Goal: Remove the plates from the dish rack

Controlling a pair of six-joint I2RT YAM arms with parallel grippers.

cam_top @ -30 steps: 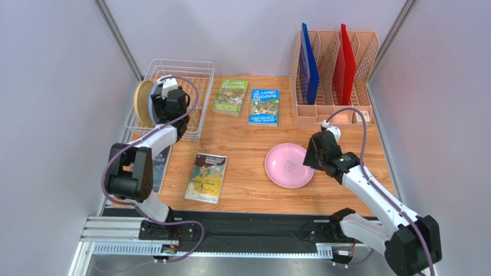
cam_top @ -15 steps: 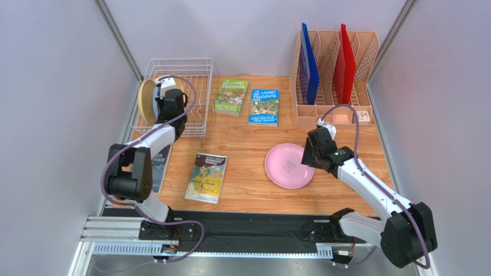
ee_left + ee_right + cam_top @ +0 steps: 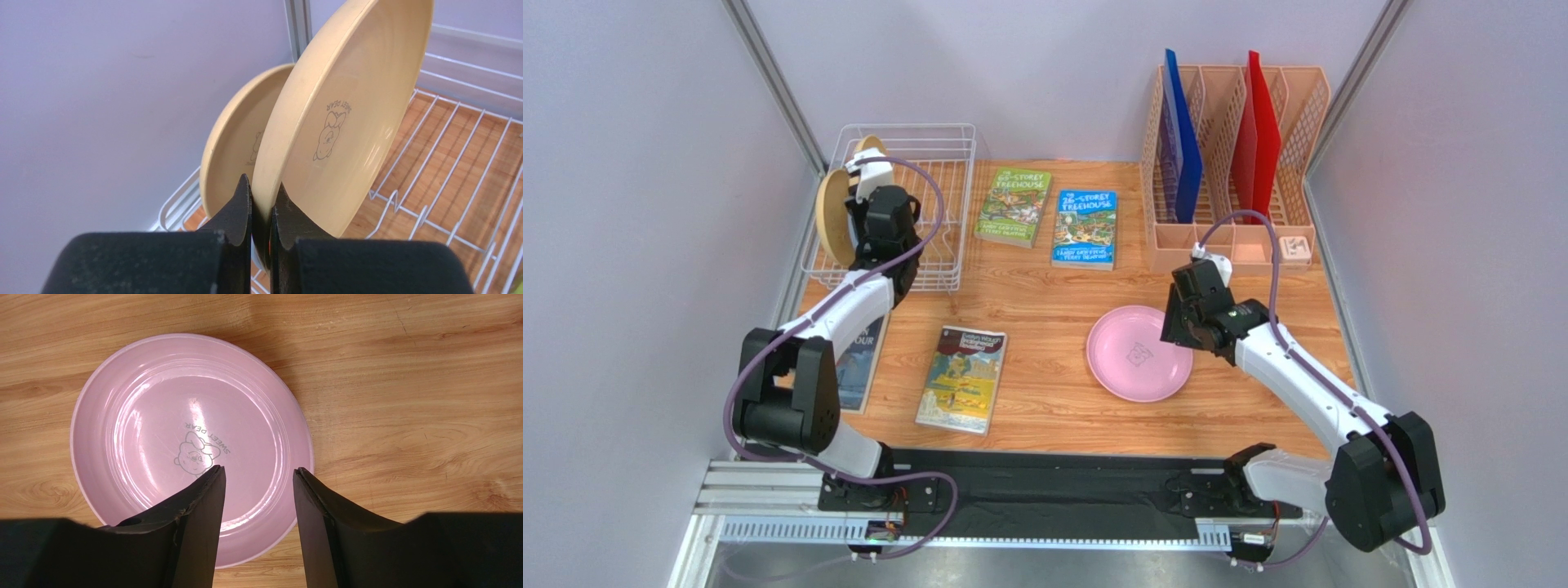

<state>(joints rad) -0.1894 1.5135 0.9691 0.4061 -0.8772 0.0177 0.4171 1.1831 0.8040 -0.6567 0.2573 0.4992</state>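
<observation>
Green book (image 3: pixel 1012 206), blue book (image 3: pixel 1086 227) side by side; third book (image 3: pixel 962 377) nearer. Peach organiser (image 3: pixel 1210 260) holds blue folder (image 3: pixel 1182 147), red folder (image 3: pixel 1257 147).

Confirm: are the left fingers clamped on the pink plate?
No, the left fingers pinch the rim of a tan plate; the pink plate lies flat on the table under the open right fingers.

Bright, even light, soft shadows. White glare streaks the round pink plate (image 3: pixel 141 429) just ahead of the right gripper (image 3: pixel 259 470). The left gripper (image 3: pixel 262 185) blurs near the lens; the round cream-tan plate (image 3: pixel 344 122) it pinches is sharp.
</observation>
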